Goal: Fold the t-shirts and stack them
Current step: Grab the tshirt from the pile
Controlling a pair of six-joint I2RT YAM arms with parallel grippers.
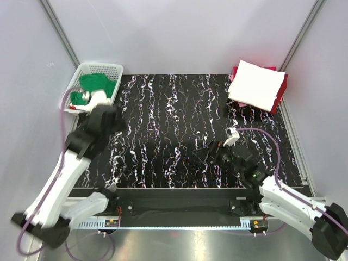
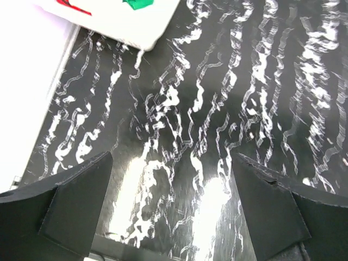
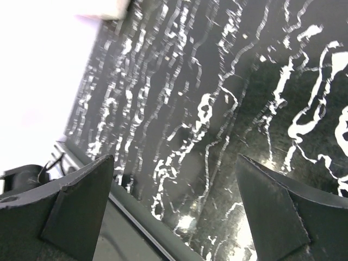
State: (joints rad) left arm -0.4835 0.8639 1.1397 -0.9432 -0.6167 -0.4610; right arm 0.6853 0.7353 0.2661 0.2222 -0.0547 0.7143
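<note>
- Stretching from the arm bases to the far wall, the counter [image 1: 174,125] is glossy black with white marbled streaks and takes up most of the view from above.
- Both arms reach out over it: the left arm [image 1: 60,179] angles up toward the far left corner, while the right arm [image 1: 283,198] lies low and points in toward the middle from the near right.
- A white t-shirt [image 1: 256,85] lies folded into a neat rectangle at the far right corner, well away from both arms.
- A red t-shirt [image 1: 283,91] sits directly under the white one, with only its edges showing along the right side and the far corner.
- A white mesh basket [image 1: 103,67] stands at the far left corner, just beyond the left arm's wrist.
- A green t-shirt [image 1: 98,84] is bunched up inside that basket, unfolded.
- The left end effector [image 2: 173,157] has its fingers spread wide, nothing between them, with bare counter below and the basket's corner just ahead.
- The right end effector [image 3: 175,157] is likewise spread apart and holds nothing, over bare counter near the front edge.
</note>
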